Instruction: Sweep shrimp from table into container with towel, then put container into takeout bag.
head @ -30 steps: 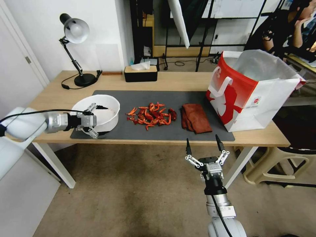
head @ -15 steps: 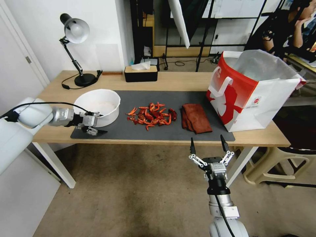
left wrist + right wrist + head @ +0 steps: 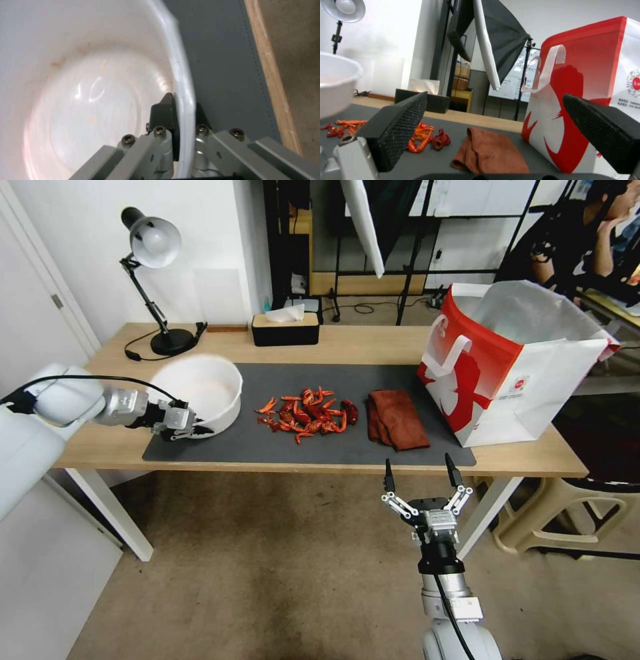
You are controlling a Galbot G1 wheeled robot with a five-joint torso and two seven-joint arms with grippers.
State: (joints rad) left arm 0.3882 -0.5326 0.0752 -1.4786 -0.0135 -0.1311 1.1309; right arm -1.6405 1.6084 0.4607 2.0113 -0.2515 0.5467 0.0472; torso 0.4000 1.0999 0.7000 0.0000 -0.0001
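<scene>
The white container (image 3: 203, 387) sits tilted at the left end of the dark mat on the table (image 3: 347, 343). My left gripper (image 3: 193, 431) is shut on the container's near rim (image 3: 185, 100), one finger inside and one outside. A pile of orange-red shrimp (image 3: 307, 418) lies mid-mat, also seen as shrimp (image 3: 423, 138). The rust-brown towel (image 3: 397, 419) lies folded right of it, towel (image 3: 488, 151). The red-and-white takeout bag (image 3: 513, 367) stands open at the table's right end. My right gripper (image 3: 419, 474) hangs open in front of the table edge, below the towel.
A black tissue box (image 3: 285, 329) and a desk lamp (image 3: 153, 280) stand along the table's back edge. A beige stool (image 3: 567, 517) stands on the floor at the right. A light stand and shelving fill the room behind.
My left gripper lowered, moved in and closed on the container's near rim, and the container now tilts up. The right gripper shifted slightly right, then held still, open.
</scene>
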